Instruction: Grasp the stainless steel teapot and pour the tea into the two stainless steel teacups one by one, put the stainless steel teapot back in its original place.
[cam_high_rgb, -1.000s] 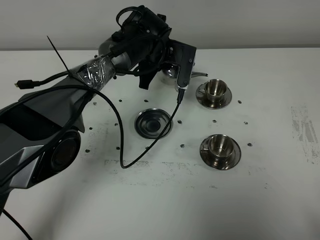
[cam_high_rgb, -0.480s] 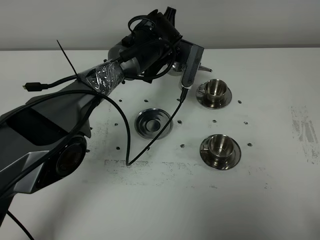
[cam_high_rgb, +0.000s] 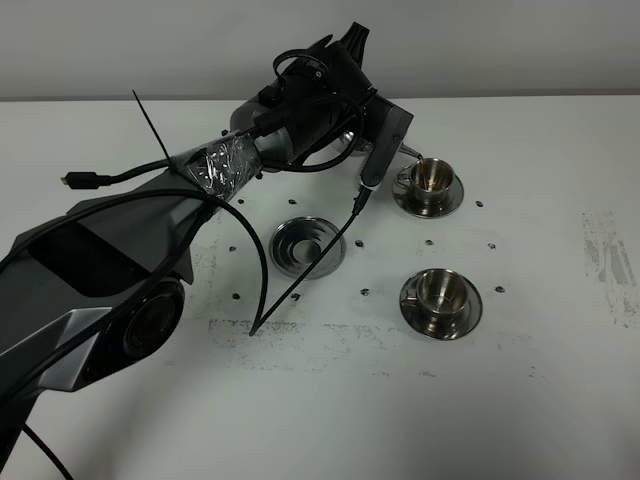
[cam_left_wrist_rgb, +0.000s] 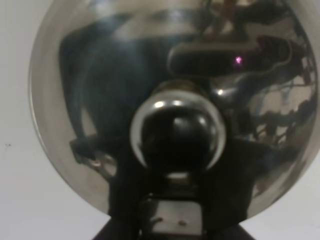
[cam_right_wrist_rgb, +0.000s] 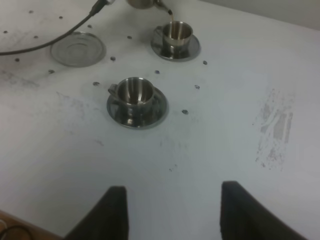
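While your left gripper (cam_left_wrist_rgb: 170, 222) clenches the steel teapot (cam_left_wrist_rgb: 100, 75), tilted and pouring into the upper-right teacup (cam_high_rgb: 432, 176), the lower-right teacup (cam_high_rgb: 440, 290) looks unfilled and the bare centre dish (cam_high_rgb: 305, 245) awaits the pot's return.

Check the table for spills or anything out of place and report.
No spill shows: tea runs from the teapot straight into the far teacup. One oddity: a loose black cable hangs across the empty dish, where the teapot must go back; whether it touches, I cannot tell.
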